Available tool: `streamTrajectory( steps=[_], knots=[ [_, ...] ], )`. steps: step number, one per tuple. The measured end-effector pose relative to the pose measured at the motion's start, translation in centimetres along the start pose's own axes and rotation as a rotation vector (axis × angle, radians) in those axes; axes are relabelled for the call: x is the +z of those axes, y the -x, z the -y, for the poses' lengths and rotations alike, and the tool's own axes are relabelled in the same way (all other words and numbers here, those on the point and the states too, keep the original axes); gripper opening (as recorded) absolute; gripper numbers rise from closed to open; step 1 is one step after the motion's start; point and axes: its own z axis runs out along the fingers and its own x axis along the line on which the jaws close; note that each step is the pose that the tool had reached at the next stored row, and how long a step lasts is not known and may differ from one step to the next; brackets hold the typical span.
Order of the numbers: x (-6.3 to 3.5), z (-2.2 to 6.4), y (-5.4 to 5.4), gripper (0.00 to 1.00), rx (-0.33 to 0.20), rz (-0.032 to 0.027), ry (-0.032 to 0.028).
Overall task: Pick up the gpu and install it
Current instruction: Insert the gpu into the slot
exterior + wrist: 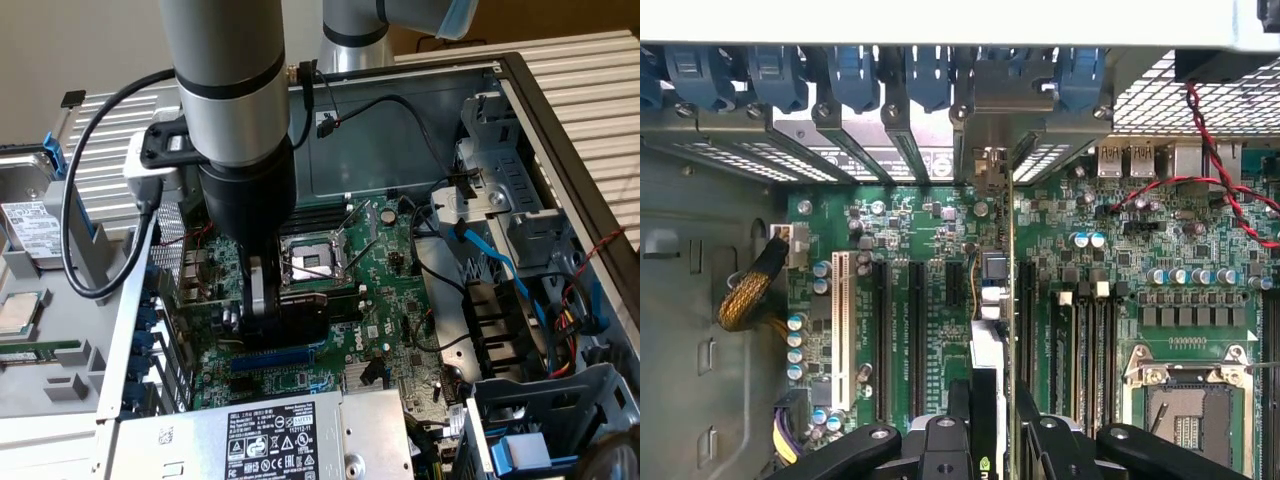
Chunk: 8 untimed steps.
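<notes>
Wrist view: the gripper (992, 435) has its jaws part-way closed, clamped on the gpu (987, 345) with 1 finger on each face. I see the card edge-on: a thin green board edge, the black cooler beside it, and the silver bracket end up against the case's rear wall. It stands upright over the motherboard (910, 230), running along the black expansion slots between the white slot (843, 320) and the memory slots (1080, 350). I cannot tell whether its edge connector sits in a slot or just above one (the card's own body hides the contact line). Blue retention clips (855, 75) line the rear wall. A red-and-black twisted wire (1212, 150) crosses near the rear ports. A yellow braided cable (745, 295) meets the board's edge. The CPU socket (1185, 405) is cut off by the frame edge.

Exterior view: the arm's wrist stands vertical inside the open case. The gripper (258, 315) is low over the motherboard (390, 300), just beside the CPU socket (312, 262) and just above a blue slot (270, 358). From here the wrist body covers the card and I cannot make it out. This view adds the surroundings:
- the labelled power supply (270, 440) at the near edge
- a blue cable (490, 255) by the drive cage
- a hard drive (30, 225) lying outside the case on the exterior view's left
</notes>
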Motion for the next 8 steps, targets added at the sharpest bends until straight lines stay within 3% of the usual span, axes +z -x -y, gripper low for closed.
streamTrajectory(
  steps=[8],
  knots=[
    [0.23, -0.02, 0.00, 0.27, 0.000, 0.0001, -0.0001]
  ],
)
